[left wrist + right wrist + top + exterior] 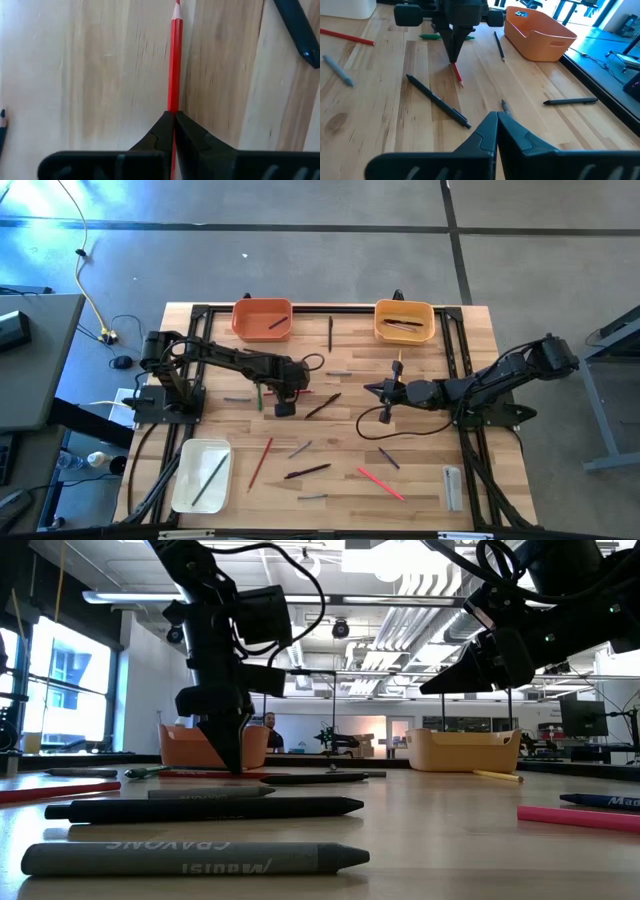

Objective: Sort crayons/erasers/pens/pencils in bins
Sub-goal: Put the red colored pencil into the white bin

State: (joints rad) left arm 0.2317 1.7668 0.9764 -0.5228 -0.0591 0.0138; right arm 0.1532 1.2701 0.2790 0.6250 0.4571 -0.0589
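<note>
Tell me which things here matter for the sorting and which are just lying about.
In the job:
- left gripper, shut just above the thin red pencil
- orange plastic bin
- yellow-orange plastic bin
- white plastic bin
- black pen
- grey crayon

Lying about:
- yellow cable
- small clear-grey block
- right gripper, shut, idle

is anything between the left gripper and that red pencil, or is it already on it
Nothing visible stands between them. The left gripper is down at the table, shut just above the red pencil. The right gripper hangs shut nearby, apart from it.
</note>
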